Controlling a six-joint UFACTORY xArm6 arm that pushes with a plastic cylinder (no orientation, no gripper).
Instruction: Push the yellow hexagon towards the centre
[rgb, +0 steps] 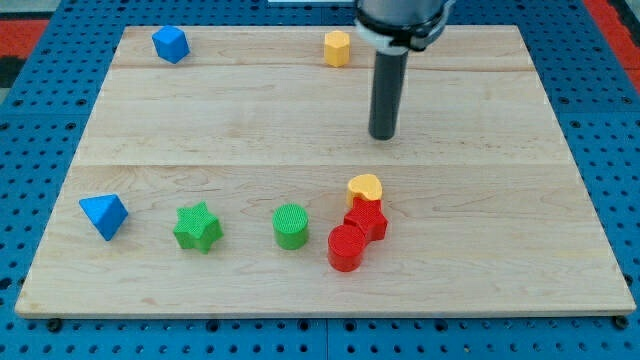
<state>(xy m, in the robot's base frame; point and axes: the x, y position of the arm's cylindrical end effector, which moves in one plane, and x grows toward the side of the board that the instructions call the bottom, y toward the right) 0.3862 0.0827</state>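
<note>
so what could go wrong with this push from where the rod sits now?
1. My tip is below and to the right of the yellow hexagon. Pushing from here would likely drive it toward the board's top edge, not the centre.
2. The hexagon sits close to that edge, leaving little room to get behind it.
3. An overlong push towards the centre could run it into the yellow heart and red blocks.

The arm (400, 20) is being cut off by the frame's top edge above the rod, while the red block (368, 219) at lower centre is being partly hidden behind the red cylinder (347, 247) and under the yellow heart (365, 187), its shape being left unclear.
</note>
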